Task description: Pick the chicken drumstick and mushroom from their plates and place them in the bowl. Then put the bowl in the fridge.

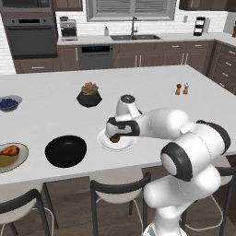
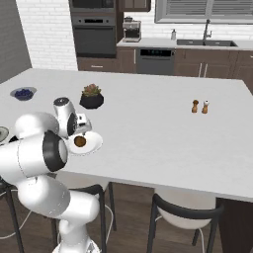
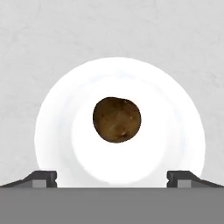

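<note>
Olive-brown rounded mushroom, no distinct long axis, lies centred on round white plate; gripper hovers above, fingers spread apart.

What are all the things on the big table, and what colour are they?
mushroom: one, brown, middle of the white plate
white plate: one, white, near edge of the counter
black bowl: one, black, left of the white plate
chicken drumstick: one, orange-brown, on the beige plate
beige plate: one, far left
blueberry bowl: one, blue berries, back left
succulent pot: one, black, centre
shakers: two, brown and white, right
pincer: one, dark tips, open, above the mushroom
</note>
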